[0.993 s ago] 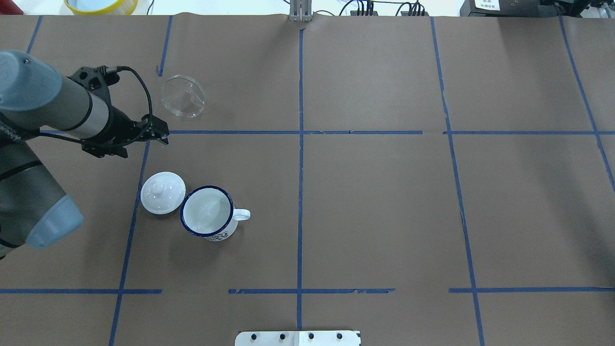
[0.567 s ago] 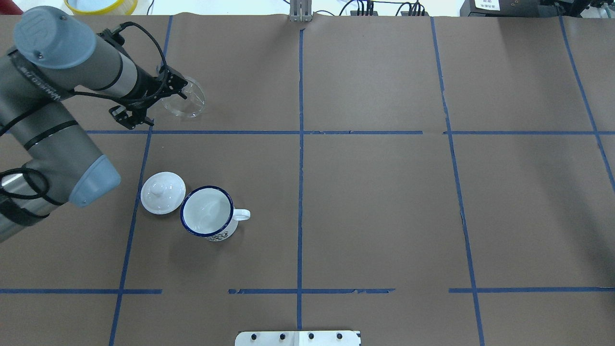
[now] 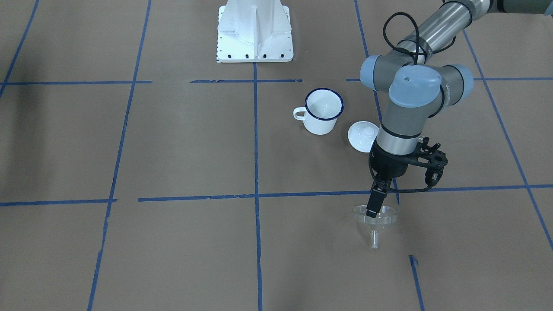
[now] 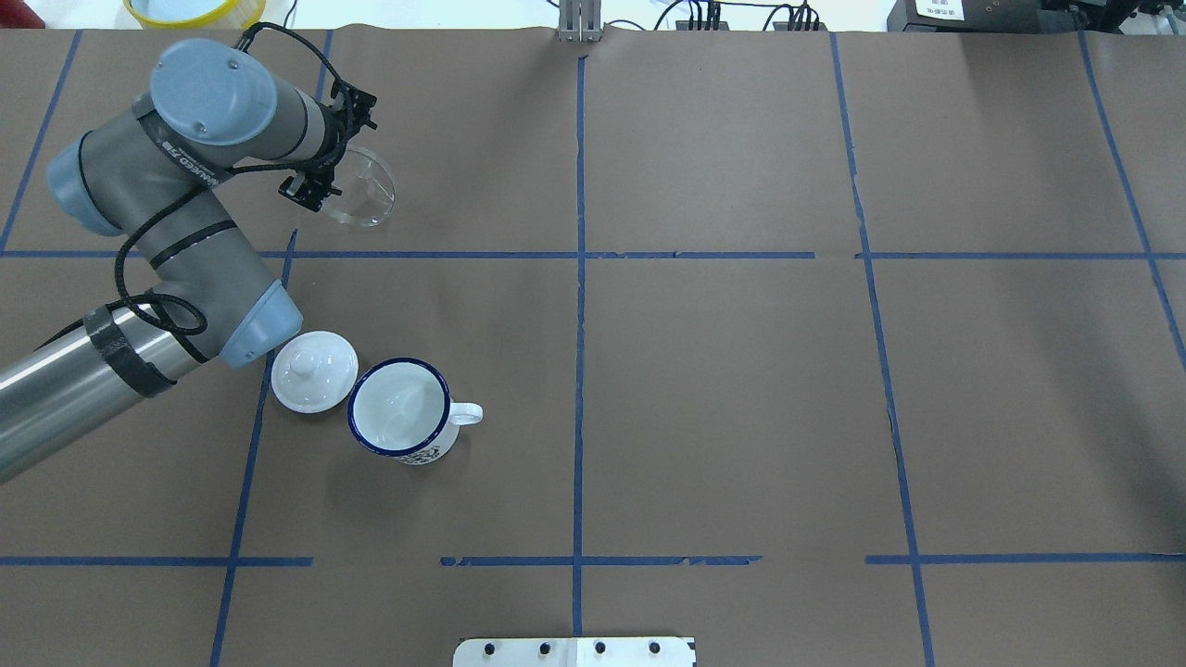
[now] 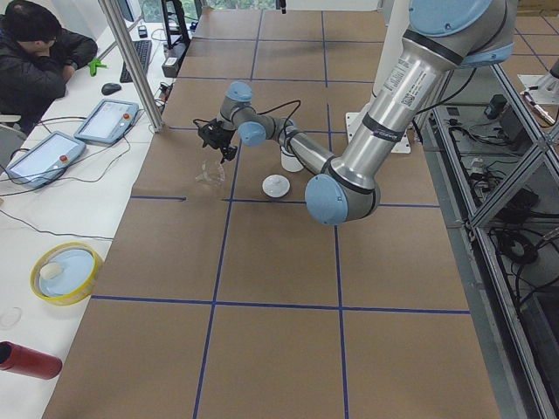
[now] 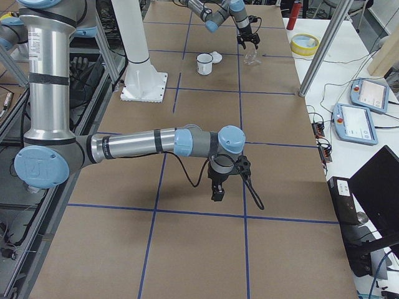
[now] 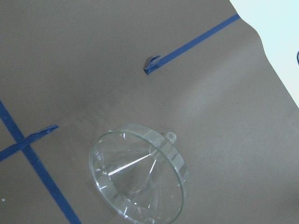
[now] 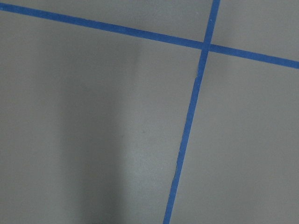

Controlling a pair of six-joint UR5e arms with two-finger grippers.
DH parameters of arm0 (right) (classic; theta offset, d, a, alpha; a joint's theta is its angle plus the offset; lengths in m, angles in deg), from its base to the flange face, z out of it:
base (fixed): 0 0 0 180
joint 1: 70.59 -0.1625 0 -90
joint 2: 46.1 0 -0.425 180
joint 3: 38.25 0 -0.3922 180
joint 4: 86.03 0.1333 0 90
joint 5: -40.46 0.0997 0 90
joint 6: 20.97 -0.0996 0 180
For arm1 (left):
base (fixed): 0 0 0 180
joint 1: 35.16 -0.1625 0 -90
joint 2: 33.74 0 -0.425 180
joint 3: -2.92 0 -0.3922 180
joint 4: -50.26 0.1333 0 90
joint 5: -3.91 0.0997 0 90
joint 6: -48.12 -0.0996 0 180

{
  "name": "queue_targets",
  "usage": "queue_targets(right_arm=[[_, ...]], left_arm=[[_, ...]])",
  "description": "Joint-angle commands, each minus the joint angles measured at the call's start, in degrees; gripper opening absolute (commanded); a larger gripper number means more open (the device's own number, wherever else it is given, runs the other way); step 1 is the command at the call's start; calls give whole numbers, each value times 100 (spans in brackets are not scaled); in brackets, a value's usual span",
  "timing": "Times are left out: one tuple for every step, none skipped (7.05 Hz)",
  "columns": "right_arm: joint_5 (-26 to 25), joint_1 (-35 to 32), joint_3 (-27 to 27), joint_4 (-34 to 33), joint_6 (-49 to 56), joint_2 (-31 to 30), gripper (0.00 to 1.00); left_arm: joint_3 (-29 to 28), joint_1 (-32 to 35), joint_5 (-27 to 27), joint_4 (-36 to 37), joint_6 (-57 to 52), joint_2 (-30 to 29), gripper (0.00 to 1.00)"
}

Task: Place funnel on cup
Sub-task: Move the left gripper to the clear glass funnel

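Note:
The clear funnel [image 4: 363, 190] lies on its side on the brown paper at the far left, with its stem pointing away from the robot [image 3: 374, 240]. It fills the lower part of the left wrist view [image 7: 140, 177]. My left gripper [image 4: 306, 193] points down at the funnel's left rim [image 3: 371, 212]. It looks open and holds nothing. The white cup with the blue rim [image 4: 400, 408] stands upright and empty nearer the robot, with its handle to the right. My right gripper [image 6: 217, 194] hangs over bare paper far from both, and I cannot tell whether it is open or shut.
A white knobbed lid [image 4: 314, 371] lies touching the cup's left side, under the left arm's elbow [image 4: 250, 324]. A yellow-rimmed dish [image 4: 195, 9] sits beyond the table's far edge. The robot's white base plate [image 3: 255, 30] is at the near edge. A seated person [image 5: 35, 61] is by the far side.
My left arm swung away from the robot, from the tape line to the funnel. Its gripper now hangs over the funnel's left rim. Funnel, cup and lid have not moved.

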Motion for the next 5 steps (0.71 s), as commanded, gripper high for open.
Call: queue_targets(right_arm=[[0,0,0,4,0,-1,100],[0,0,0,4,0,-1,100],[0,0,0,4,0,-1,100],[0,0,0,4,0,-1,100],[0,0,0,4,0,-1,100]], left_arm=[[-340,-64,182,-233,196,-88,100],[-437,-72,182,-354,187,-97,100],[-673,-73,182,-495,187,-202,97],[-727,-73,182,-548,187,-220,79],[-728,-73,182,-549,187,-220,54]])
